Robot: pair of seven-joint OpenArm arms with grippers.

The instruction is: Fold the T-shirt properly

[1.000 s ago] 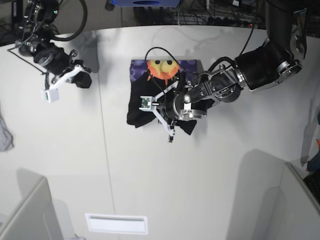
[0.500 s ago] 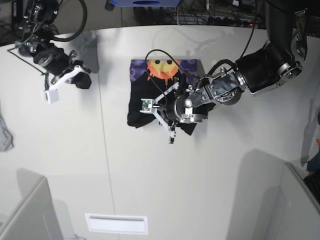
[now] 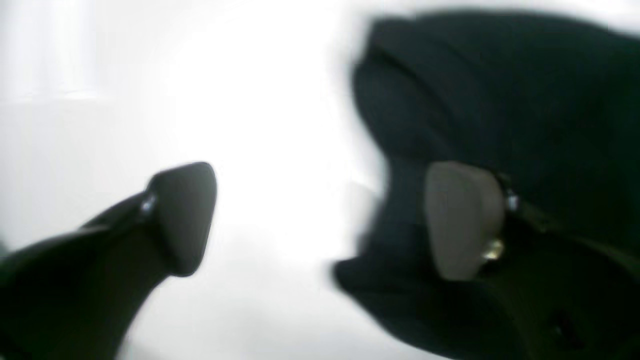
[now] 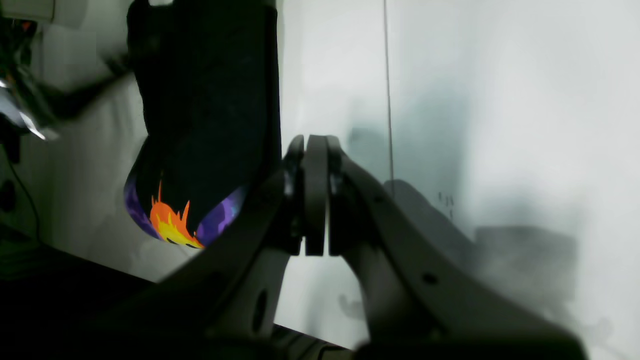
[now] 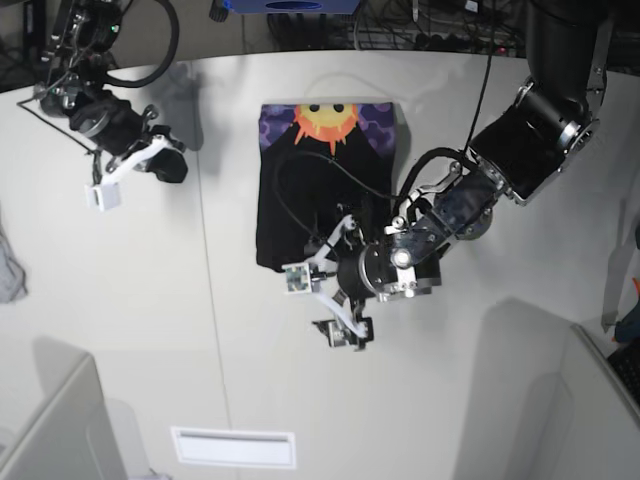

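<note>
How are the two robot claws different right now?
The left gripper is open, its pads wide apart; the right gripper is shut, pads pressed together.
The left gripper hangs at the near edge of the T-shirt, both pads in the air above the cloth; the right gripper is off to the side over bare table.
Neither one holds anything.

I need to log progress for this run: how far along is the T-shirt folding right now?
Mostly done, it seems: the T-shirt lies on the table as a compact rectangle, sun print showing at its far end. Nothing is in hand: the left gripper is open at the near edge, with its fingers raised above the cloth, and the right gripper is shut and empty, off to the side. What is left is perhaps tidying the uneven near edge.
</note>
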